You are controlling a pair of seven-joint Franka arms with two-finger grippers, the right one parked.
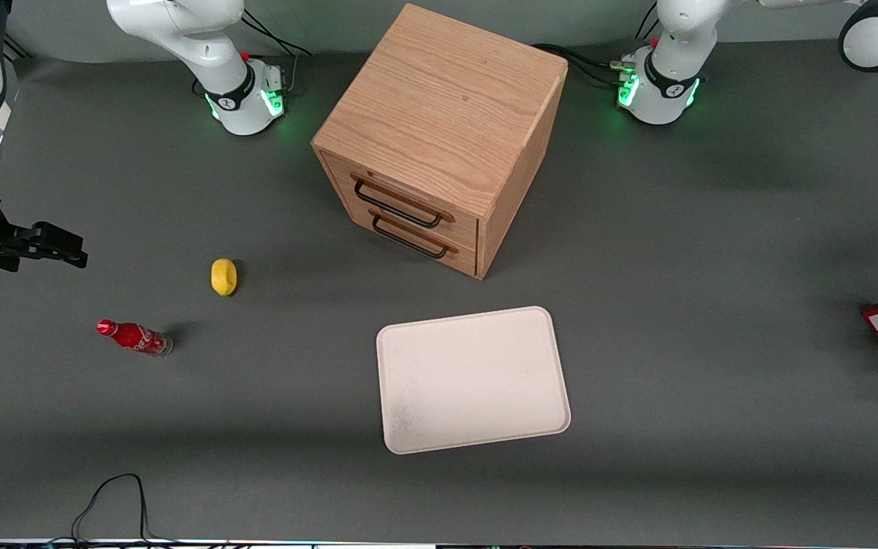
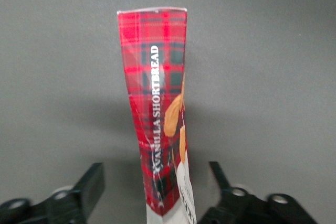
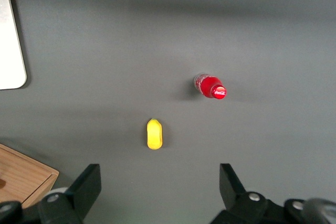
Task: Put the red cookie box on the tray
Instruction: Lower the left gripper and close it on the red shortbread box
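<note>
Claw point(image 2: 156, 192): seen only from the left wrist, fingers point(image 2: 90, 184) spread apart, one on each side of the red cookie box point(image 2: 157, 108) and not touching it. Red cookie box: directly beneath the claw, narrow tartan edge turned up toward it, resting on the grey counter point(image 1: 713, 305) at the working arm's end. Tray point(image 1: 477, 377): well apart from the claw, lying flat in front of the wooden drawer cabinet point(image 1: 439, 137). Yellow lemon point(image 1: 223, 276) and red soda bottle point(image 1: 134, 337): farthest from the claw, toward the parked arm's end.
</note>
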